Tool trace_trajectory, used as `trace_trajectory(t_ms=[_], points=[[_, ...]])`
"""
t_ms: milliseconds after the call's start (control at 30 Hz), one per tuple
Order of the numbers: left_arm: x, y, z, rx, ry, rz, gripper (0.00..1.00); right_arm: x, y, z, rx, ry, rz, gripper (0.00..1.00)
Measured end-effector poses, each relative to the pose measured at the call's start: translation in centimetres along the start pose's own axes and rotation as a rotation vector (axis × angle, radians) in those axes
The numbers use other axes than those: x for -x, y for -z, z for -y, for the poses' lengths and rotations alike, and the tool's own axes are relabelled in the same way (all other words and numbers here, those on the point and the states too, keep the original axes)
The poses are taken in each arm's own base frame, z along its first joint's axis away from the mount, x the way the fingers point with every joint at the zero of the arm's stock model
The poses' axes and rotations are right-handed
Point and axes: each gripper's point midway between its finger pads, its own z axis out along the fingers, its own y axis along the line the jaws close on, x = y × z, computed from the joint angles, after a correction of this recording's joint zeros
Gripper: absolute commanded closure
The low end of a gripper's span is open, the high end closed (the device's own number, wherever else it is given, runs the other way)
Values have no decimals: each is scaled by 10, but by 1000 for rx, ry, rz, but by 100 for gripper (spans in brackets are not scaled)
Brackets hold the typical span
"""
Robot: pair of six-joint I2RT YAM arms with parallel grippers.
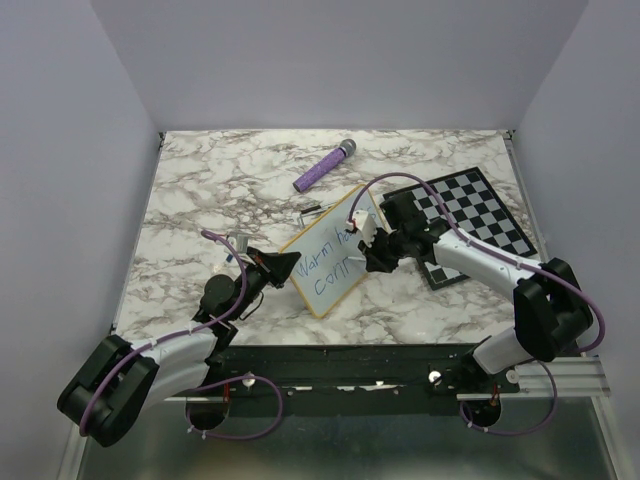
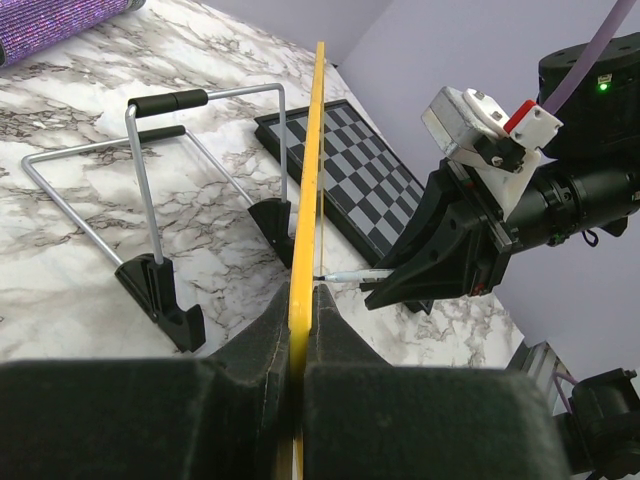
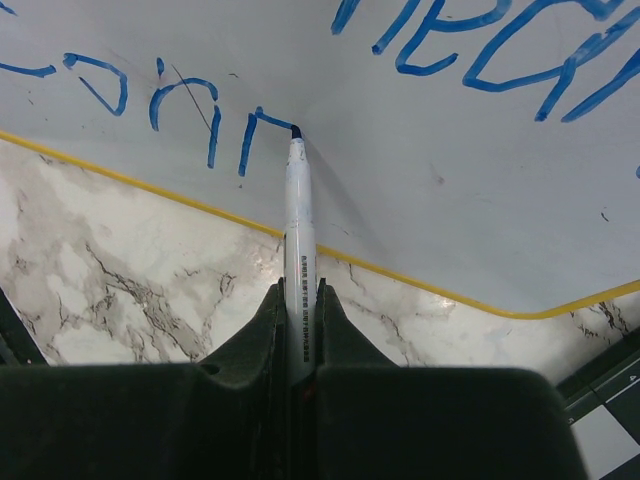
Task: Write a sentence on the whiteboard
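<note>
**Pen [image 3: 298, 215] tip on the whiteboard [image 1: 322, 270], at the second line**

The sentence [image 1: 333, 257] is written in blue on the whiteboard. The board stands tilted near the middle of the marble table [image 1: 200, 190], between the left gripper [image 1: 292, 264] and the right gripper [image 1: 368, 260].

From the top camera you can read "Warm" and, below it, about "Con". The right gripper covers the rest of the first line.

The right wrist camera shows you what the top one does not. The pen tip rests on the white surface at the end of the lower line, and the fingers are clamped on the pen barrel. The letters there are cut off by the picture edges.

The left wrist camera sees the board only from its edge, as a yellow strip, so no writing is visible. The left gripper is closed tight on this frame. Behind the board you see a wire stand [image 2: 150, 170] with two black feet.

You have two arms, one board and one pen. One chessboard [image 1: 470, 225] lies on the right and one purple microphone [image 1: 325, 167] lies farther back.
</note>
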Motion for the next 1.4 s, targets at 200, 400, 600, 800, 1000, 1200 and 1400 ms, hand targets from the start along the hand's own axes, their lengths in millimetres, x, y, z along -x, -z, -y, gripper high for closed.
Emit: trace_trajectory(t_ms=[200, 400, 600, 800, 1000, 1200, 1400], points=[[0, 0, 0, 0, 0, 0, 100, -1, 0, 2, -5, -2, -3, 99], [0, 0, 0, 2, 0, 1, 100, -3, -1, 2, 5, 18, -20, 99], [2, 0, -1, 6, -4, 6, 100, -21, -6, -3, 45, 28, -86, 99], [2, 0, -1, 6, -5, 8, 100, -31, -8, -7, 68, 27, -124, 99], [2, 0, -1, 4, -4, 7, 100, -20, -1, -5, 51, 26, -82, 99], [1, 0, 0, 4, -4, 6, 100, 0, 10, 6, -1, 33, -2, 99], [1, 0, 0, 3, -4, 5, 100, 0, 9, 7, -3, 28, -2, 99]])
